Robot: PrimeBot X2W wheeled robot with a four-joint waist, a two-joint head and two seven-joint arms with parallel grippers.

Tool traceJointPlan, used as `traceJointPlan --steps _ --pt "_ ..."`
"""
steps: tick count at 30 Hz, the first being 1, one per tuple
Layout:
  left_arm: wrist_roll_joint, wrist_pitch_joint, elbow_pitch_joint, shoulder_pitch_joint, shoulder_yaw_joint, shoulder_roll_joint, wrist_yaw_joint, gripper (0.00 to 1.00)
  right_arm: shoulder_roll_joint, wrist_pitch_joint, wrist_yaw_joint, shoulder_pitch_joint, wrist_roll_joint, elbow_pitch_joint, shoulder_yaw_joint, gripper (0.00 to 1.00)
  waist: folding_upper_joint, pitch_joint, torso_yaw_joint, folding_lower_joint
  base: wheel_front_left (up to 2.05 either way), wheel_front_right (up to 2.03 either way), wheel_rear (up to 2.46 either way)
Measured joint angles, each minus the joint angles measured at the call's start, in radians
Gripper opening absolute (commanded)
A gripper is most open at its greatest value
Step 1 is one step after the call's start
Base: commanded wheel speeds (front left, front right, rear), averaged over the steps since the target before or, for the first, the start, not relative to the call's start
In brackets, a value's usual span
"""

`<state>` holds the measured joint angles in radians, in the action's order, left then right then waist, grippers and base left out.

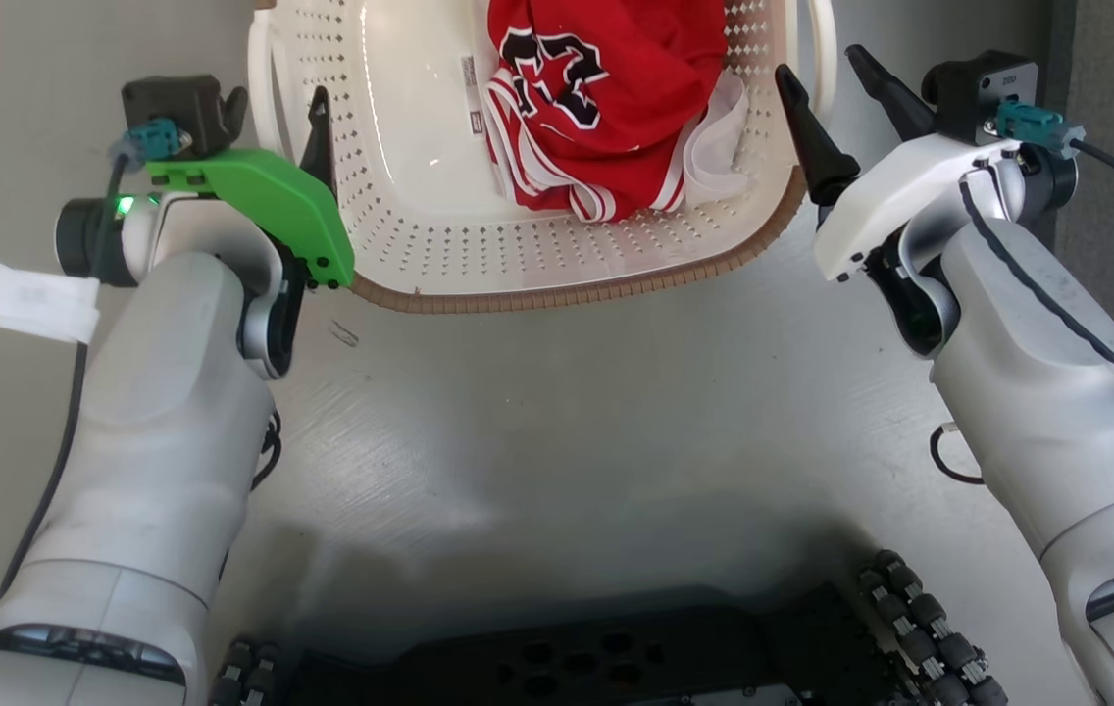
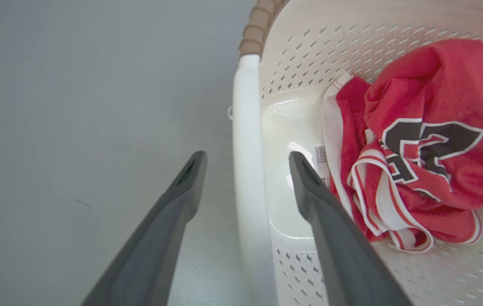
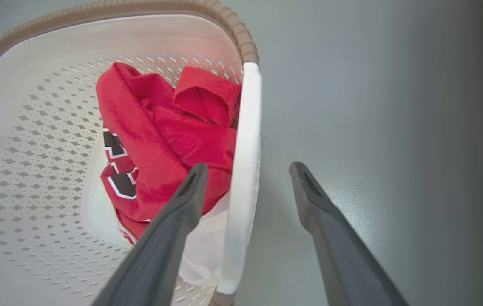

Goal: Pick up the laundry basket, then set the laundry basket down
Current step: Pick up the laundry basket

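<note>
Basket (image 1: 420, 226) with a red jersey (image 1: 606, 88) sits on the floor (image 1: 557, 441), left gripper (image 2: 246, 155) and right gripper (image 3: 248, 166) spread wide astride its handles (image 2: 245, 127), pickup not yet begun; next, both should clamp and lift evenly.

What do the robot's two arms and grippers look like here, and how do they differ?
The left forearm and right forearm are rounded, pale grey-white. The left gripper has a bright green cover, the right gripper a white cover. Each has two long dark tapering fingers, a black camera block, a teal connector and a black cable. A white tag wraps the left one.
</note>
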<state>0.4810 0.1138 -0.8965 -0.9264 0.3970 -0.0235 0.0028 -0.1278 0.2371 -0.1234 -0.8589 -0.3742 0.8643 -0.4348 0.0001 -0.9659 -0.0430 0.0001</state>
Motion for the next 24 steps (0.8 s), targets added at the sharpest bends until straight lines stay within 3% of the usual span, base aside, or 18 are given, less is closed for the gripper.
traceJointPlan --steps 4,5,6,7,24 --pt "0.003 0.001 -0.025 -0.026 -0.004 0.001 -0.004 1.00 0.000 0.000 0.000 -0.019 -0.010 0.024 -0.005 1.00 0.0000 -0.017 -0.003 0.0000 0.00 0.00 0.00" --pt "0.008 0.001 -0.032 -0.030 -0.005 0.001 -0.006 1.00 0.000 0.000 0.000 -0.024 -0.015 0.030 -0.008 0.83 0.0000 -0.019 -0.003 0.0000 0.00 0.00 0.00" --pt "0.009 0.001 -0.039 -0.033 -0.005 0.001 -0.009 0.29 0.002 0.000 0.000 -0.027 -0.022 0.039 -0.008 0.00 0.0000 -0.021 -0.004 0.0000 0.00 0.00 0.00" --pt "0.010 0.001 -0.046 -0.036 -0.006 0.001 -0.013 0.00 0.003 0.000 0.000 -0.030 -0.033 0.049 -0.010 0.00 0.0000 -0.021 -0.004 0.0000 0.00 0.00 0.00" --pt "0.062 0.006 -0.148 -0.060 0.000 0.025 -0.039 0.00 0.026 0.000 -0.012 -0.055 -0.076 0.137 -0.065 0.00 0.0000 0.019 -0.011 0.0000 0.00 0.00 0.00"
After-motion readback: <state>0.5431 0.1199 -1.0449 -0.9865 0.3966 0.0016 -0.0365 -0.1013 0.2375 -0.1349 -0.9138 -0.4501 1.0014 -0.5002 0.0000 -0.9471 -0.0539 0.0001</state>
